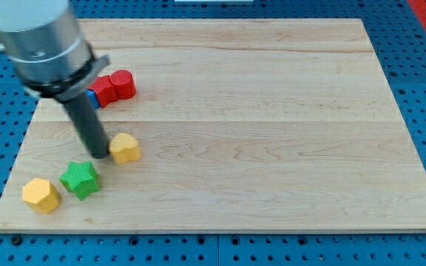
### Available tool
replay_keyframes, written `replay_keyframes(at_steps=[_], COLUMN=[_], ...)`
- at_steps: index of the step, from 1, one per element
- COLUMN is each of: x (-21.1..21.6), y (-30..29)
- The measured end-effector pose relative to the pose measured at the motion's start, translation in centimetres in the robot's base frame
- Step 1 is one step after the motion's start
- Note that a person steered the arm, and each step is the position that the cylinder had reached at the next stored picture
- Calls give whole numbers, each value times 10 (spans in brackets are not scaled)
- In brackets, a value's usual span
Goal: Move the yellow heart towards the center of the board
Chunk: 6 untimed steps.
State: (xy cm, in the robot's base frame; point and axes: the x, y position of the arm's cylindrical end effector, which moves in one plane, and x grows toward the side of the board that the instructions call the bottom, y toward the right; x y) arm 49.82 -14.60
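My tip (100, 156) has no hand to open or close; it sits against the view's left side of the yellow heart (126, 148), apparently touching. The heart lies low on the left of the tabletop (272, 111), well short of centre. The push looks just begun; next calls for a steady shove rightward and slightly up, clear of the green star (79, 179)

The yellow heart (126, 148) is lying flat on the wooden board, sitting well out from the board's center at about eight o'clock, in the view's lower-left part. It is showing a glossy yellow top face and slightly darker, rounded sides.
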Motion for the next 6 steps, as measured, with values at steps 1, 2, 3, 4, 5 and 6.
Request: replay_keyframes(at_steps=[1, 2, 3, 4, 5, 6], x=[-21, -13, 20, 14, -42, -73], y=[46, 56, 48, 98, 145, 158])
